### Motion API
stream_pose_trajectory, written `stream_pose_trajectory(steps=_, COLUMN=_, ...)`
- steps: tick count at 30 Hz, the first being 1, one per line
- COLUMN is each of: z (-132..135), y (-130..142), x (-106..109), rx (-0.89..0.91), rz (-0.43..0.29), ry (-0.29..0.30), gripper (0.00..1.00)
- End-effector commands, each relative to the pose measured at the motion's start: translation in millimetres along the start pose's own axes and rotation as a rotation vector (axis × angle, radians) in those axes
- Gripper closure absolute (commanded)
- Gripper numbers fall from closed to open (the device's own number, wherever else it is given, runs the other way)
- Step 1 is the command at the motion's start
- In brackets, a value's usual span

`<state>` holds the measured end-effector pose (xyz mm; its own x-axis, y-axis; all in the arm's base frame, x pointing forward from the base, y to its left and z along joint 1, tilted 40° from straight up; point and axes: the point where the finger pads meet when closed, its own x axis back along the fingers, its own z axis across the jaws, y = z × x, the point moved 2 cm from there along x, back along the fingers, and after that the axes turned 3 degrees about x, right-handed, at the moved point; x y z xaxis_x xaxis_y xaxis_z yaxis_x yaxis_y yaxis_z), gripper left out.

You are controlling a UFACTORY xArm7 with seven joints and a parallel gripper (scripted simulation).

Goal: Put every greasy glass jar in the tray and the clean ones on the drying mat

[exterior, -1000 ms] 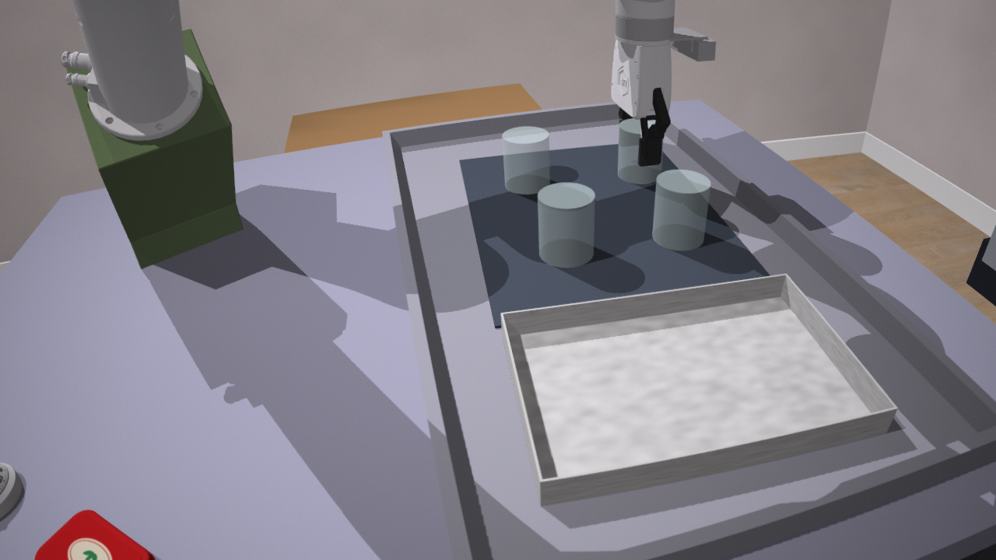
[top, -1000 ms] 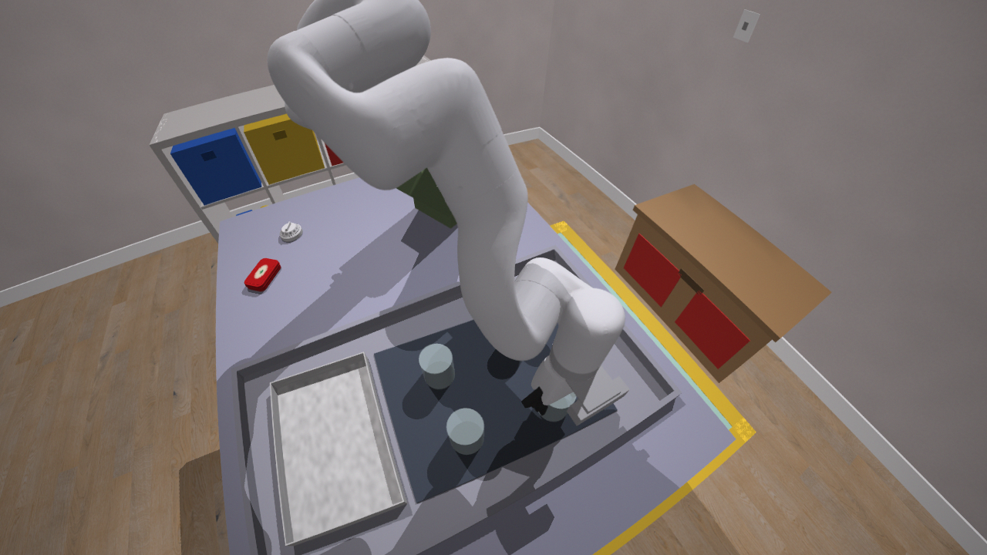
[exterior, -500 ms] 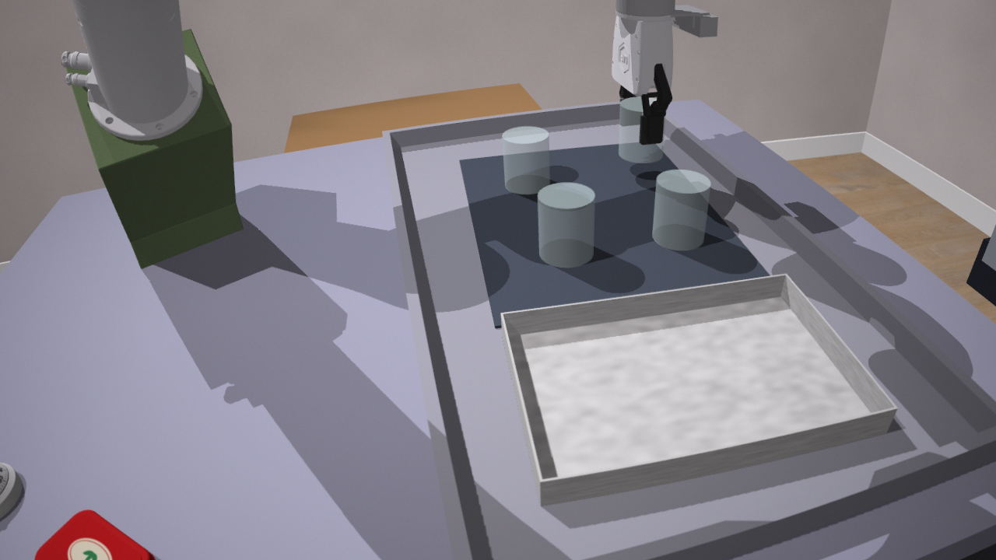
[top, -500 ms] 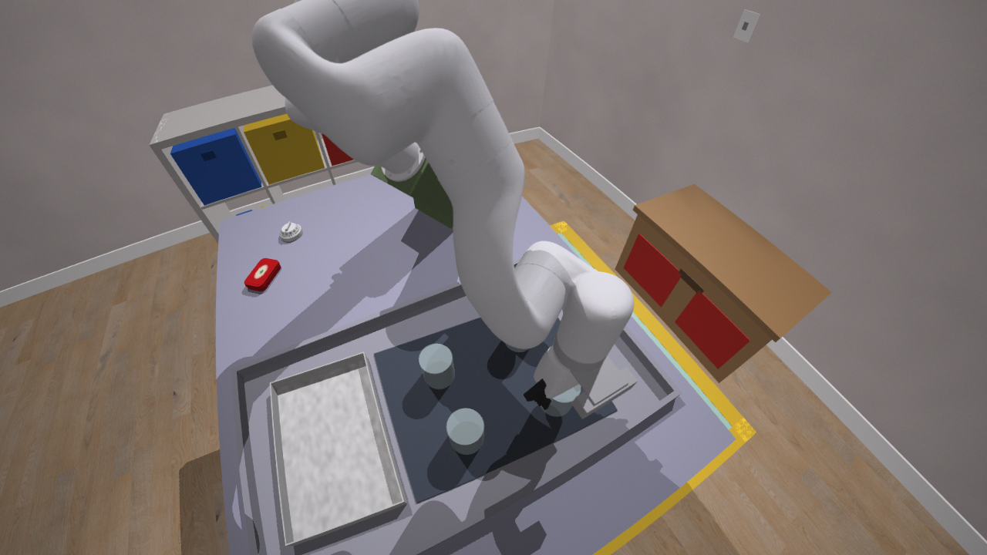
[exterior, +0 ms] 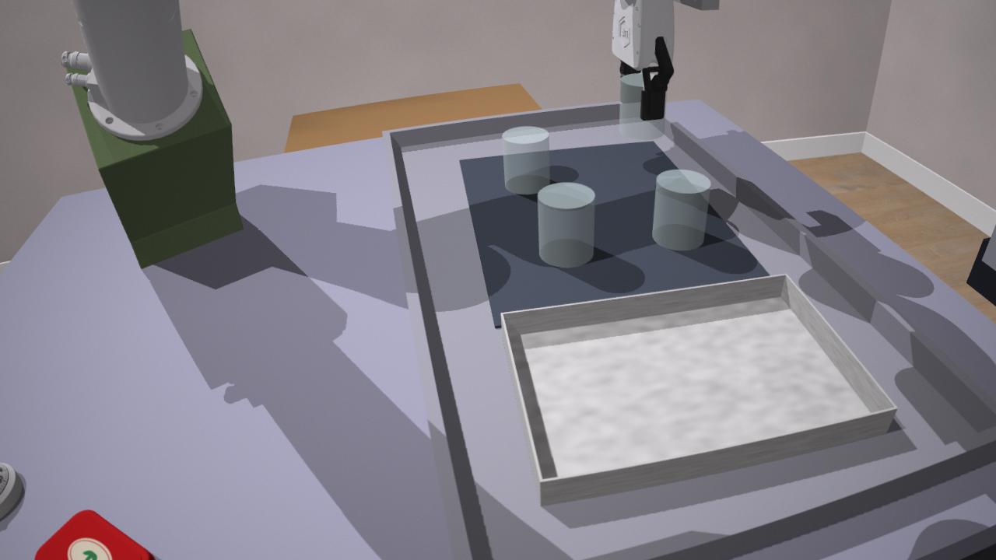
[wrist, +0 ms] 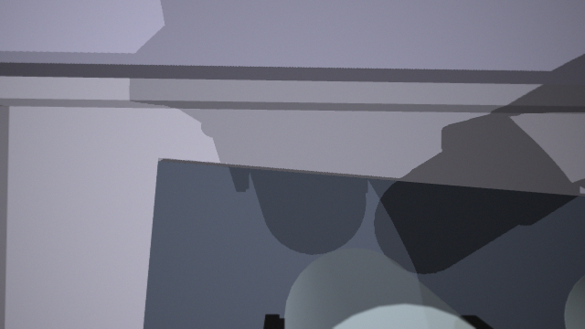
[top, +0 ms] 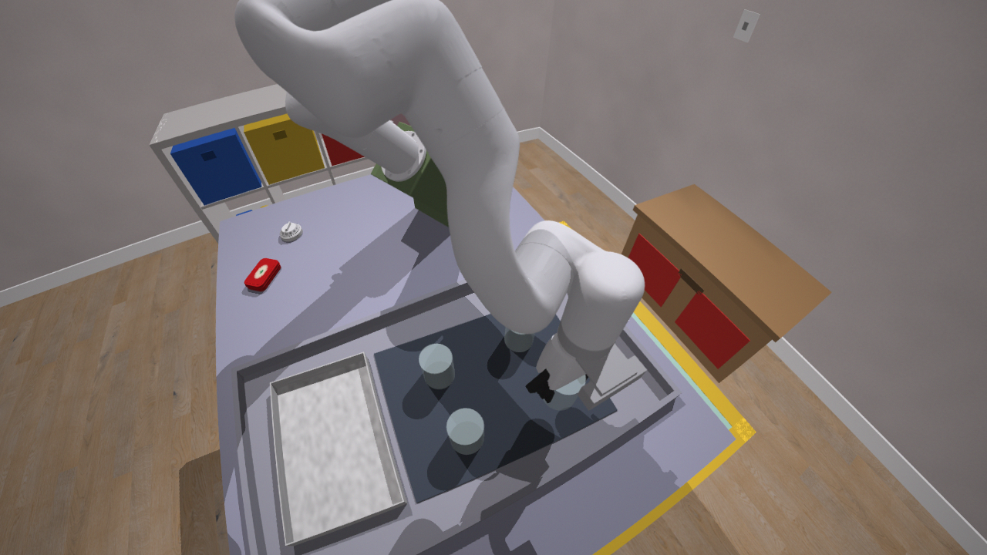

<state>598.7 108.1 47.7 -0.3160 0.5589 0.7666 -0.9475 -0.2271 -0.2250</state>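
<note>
White plastic and metal curve over the table (top: pixel 310 310) (exterior: pixel 278 453) (wrist: pixel 320 32) in the top view, where the arm (top: pixel 483 138) reaches down to the far end of the dark drying mat (top: pixel 483 344) (exterior: pixel 522 292) (wrist: pixel 196 228). Its gripper (top: pixel 562 395) (exterior: pixel 640 104) (wrist: pixel 375 322) has a glass jar (top: pixel 569 391) (exterior: pixel 632 107) (wrist: pixel 356 283) between the black fingers, partly hidden from me. Three more stand upright on the mat: the first jar (top: pixel 436 365) (exterior: pixel 566 226) and the second jar (top: pixel 465 431) (exterior: pixel 680 208) on the tray side, and the third jar (top: pixel 519 338) (exterior: pixel 525 159) partly behind the arm. Beside the mat sits the pale tray (top: pixel 384 428) (exterior: pixel 717 449), with no jar in it. A red timer (top: pixel 261 274) (exterior: pixel 90 536) and a white dial (top: pixel 290 231) (exterior: pixel 6 487) lie outside the grey border (top: pixel 345 327) (exterior: pixel 419 278) (wrist: pixel 274 73).

From the exterior side, I see the gripped jar upright, held up above the mat, the fingers fairly wide apart and closed on its sides. The other three look alike, clear and faintly green; I couldn't tell you which is greasy.

Down the wrist view, the held jar fills the bottom edge between two black fingertips, dark mat below it. Part of another jar shows at the right edge.
</note>
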Motion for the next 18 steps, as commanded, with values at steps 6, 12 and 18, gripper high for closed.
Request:
stream_pose_trajectory(steps=6, z=-1.0, y=-1.5, x=23.2, rx=0.0, rz=0.005, ry=-0.003, gripper=1.0)
stream_pose_trajectory(steps=12, z=-1.0, y=-1.5, x=39.0, rx=0.0, rz=0.005, ry=-0.003, gripper=1.0)
stream_pose_trajectory(steps=18, z=-1.0, y=-1.4, x=52.1, rx=0.0, rz=0.005, ry=-0.003, gripper=1.0)
